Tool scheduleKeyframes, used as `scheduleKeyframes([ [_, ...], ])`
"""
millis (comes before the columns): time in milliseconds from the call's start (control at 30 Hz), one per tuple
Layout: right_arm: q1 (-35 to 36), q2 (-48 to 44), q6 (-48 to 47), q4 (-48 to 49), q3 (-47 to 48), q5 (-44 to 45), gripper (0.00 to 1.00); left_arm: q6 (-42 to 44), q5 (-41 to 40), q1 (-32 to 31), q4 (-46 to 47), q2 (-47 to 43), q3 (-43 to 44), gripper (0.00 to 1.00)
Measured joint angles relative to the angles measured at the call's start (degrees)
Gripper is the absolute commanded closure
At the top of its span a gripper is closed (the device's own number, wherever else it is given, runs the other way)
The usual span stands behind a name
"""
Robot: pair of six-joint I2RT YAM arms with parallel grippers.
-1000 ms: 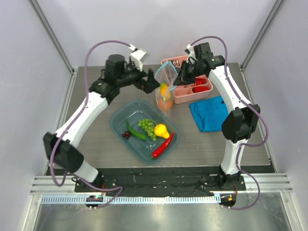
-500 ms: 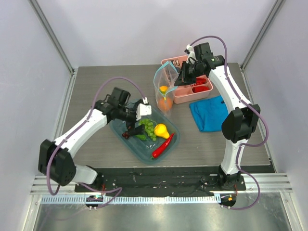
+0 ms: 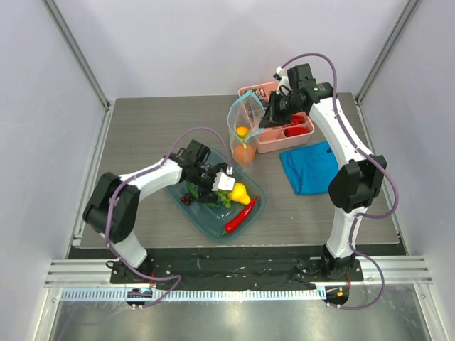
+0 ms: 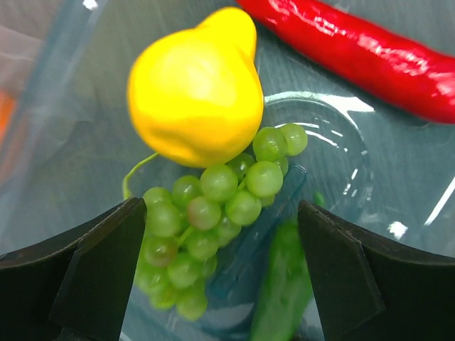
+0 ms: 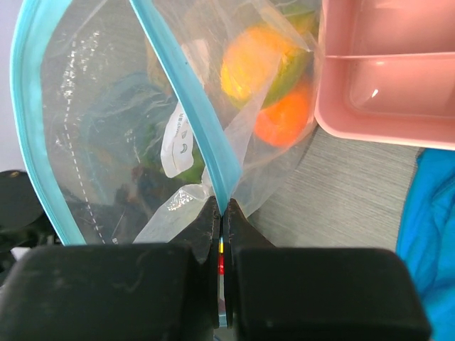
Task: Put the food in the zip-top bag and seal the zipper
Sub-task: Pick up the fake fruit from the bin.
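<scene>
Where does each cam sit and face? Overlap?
Top external: above, behind the bases, looking down at table; both arms show.
Left wrist: down into teal translucent tray at yellow toy pear; open left gripper shows.
Right wrist: faces clear zip-top bag; shut right gripper pinches its blue zipper.
Shared: pear, in top and left wrist.

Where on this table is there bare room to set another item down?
The far left of the table, behind the tray, is bare. A narrower strip lies between tray and blue cloth. The far right is crowded: bag, pink box, and that cloth.
</scene>
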Motion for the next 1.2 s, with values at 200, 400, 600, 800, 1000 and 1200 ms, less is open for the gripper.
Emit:
scheduleKeyframes([
  [200,0.0,-0.1,-0.2,0.0,-1.4,0.5,0.99,4.7,-0.7,-0.4,0.7,6.6,1.7,0.30],
  [400,0.0,-0.1,-0.4,0.0,-1.6,0.9,0.99,7.5,-1.0,-0.4,-1.9,7.2,4.3,0.66],
  [600,0.0,-0.1,-0.4,0.0,-1.6,0.8,0.99,10.3,-0.9,-0.1,-11.4,4.4,7.8,0.98],
  [800,0.0,-0.1,-0.4,0.0,-1.6,0.4,0.99,10.5,2.1,0.4,-23.1,-4.7,12.8,1.00],
  [1000,0.0,-0.1,-0.4,0.0,-1.6,-0.2,0.99,6.4,5.6,0.5,-27.5,-8.0,22.3,1.00],
  [1200,0.0,-0.1,-0.4,0.0,-1.6,-0.9,0.99,-15.4,7.7,0.9,-13.7,-7.7,31.0,1.00],
])
